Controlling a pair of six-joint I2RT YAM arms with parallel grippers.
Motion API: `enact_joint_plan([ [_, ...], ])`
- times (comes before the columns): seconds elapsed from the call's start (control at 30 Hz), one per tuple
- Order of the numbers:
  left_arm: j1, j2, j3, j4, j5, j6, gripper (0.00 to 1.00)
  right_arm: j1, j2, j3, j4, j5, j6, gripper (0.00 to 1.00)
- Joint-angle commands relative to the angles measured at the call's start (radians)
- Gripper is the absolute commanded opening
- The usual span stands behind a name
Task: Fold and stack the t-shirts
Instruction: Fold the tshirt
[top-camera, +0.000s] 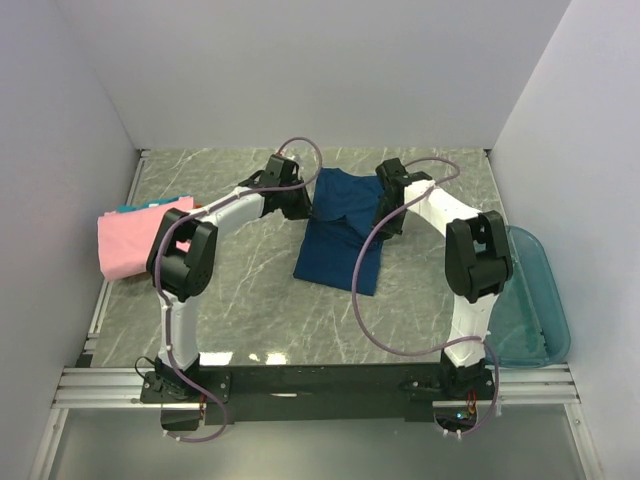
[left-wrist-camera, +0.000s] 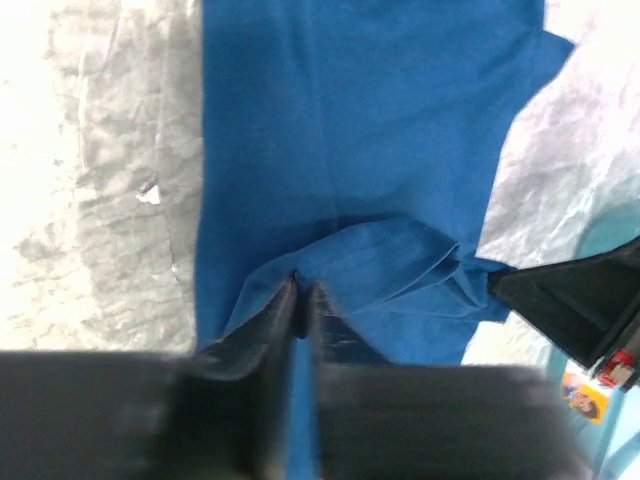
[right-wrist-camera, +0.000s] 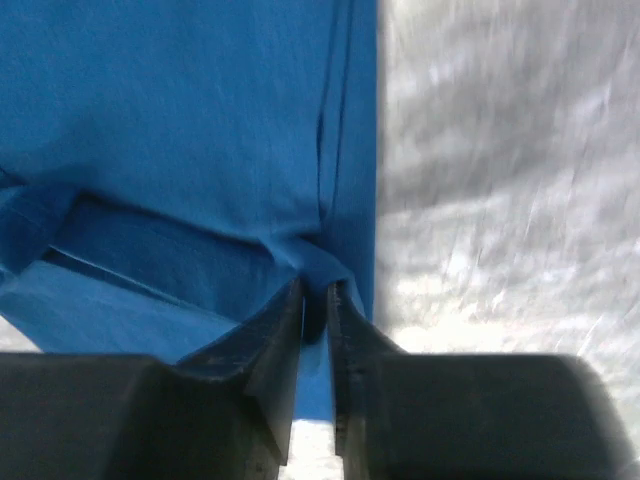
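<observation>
Pinching navy t-shirt (top-camera: 335, 250) at its sides, around mid-length, left gripper (left-wrist-camera: 298, 285) and right gripper (right-wrist-camera: 315, 292) each pressed together on a cloth fold. Lies left of tub (top-camera: 535, 300), long axis parallel to it, right gripper nearer; likely fold toward tub's near end.

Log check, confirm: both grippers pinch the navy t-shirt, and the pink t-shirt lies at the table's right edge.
Wrong side: top external view shows the pink t-shirt at the table's left edge. The left gripper and right gripper do pinch the navy t-shirt.

free: marble table (top-camera: 255, 300) nearside of navy shirt (top-camera: 335, 255) | left blocked: pink shirt (top-camera: 130, 245) | right blocked: teal tub (top-camera: 535, 300)
</observation>
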Motion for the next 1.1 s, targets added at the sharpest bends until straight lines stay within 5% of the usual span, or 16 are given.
enact_joint_plan([
  [0.0,0.019,0.004,0.06,-0.009,-0.032,-0.036,0.28,-0.034,0.032,0.092,0.003,-0.039,-0.037,0.27],
  [0.03,0.024,0.003,0.065,-0.022,-0.052,-0.039,0.44,-0.041,0.04,0.112,-0.008,-0.04,-0.043,0.31],
  [0.2,0.035,-0.043,0.059,-0.031,-0.08,-0.012,0.62,-0.045,-0.041,0.169,-0.049,-0.003,-0.061,0.44],
  [0.53,0.033,-0.172,-0.231,0.05,0.043,0.027,0.6,0.009,-0.218,0.0,0.049,-0.178,-0.075,0.44],
  [1.07,0.012,-0.22,-0.404,0.061,0.095,0.064,0.61,0.095,0.007,0.058,0.035,-0.194,-0.1,0.42],
])
